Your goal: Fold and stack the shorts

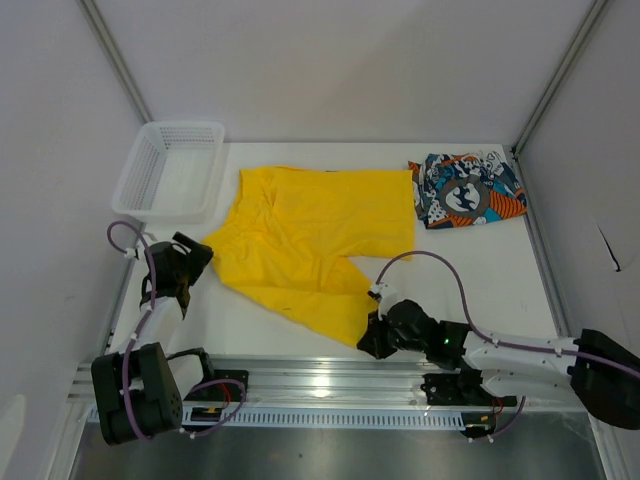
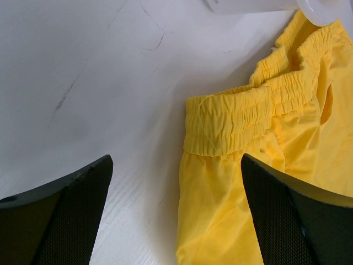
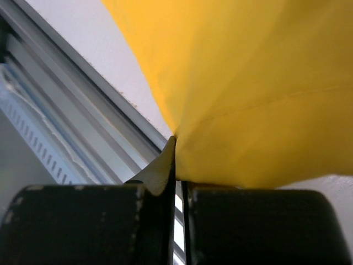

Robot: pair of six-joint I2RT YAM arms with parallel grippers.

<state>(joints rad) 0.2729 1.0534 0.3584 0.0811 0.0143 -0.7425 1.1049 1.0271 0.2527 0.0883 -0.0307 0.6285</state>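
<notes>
The yellow shorts (image 1: 315, 240) lie spread on the white table, waistband to the left. My left gripper (image 1: 190, 272) is open just left of the waistband corner; in the left wrist view the elastic waistband (image 2: 248, 118) lies ahead between the spread fingers (image 2: 66, 215). My right gripper (image 1: 368, 340) is shut on the near leg hem of the yellow shorts (image 3: 248, 94) by the table's front edge. The printed blue, orange and black shorts (image 1: 467, 190) lie bunched at the back right.
A white mesh basket (image 1: 170, 170) stands at the back left, beside the waistband. A metal rail (image 1: 330, 385) runs along the table's near edge, close under the right gripper. Grey walls enclose the table's sides and back.
</notes>
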